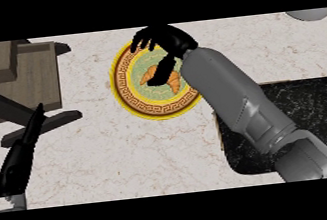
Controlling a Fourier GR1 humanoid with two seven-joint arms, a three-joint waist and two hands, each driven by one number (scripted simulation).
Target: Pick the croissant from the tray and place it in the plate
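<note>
An orange croissant lies on the green centre of a round plate with a gold patterned rim, at the counter's upper middle. My right hand hovers over the plate's far edge, its fingers relaxed and spread toward the rim. Its thumb reaches down across the croissant's middle and hides part of it. The fingers stand apart from the croissant. The dark marble tray sits at the right, partly under my right forearm, with nothing showing on it. My left hand rests open at the lower left.
A wooden block-like structure with dark bars fills the upper left corner. A pale rounded object shows at the top right edge. Bare marble counter stretches between the left hand and the tray.
</note>
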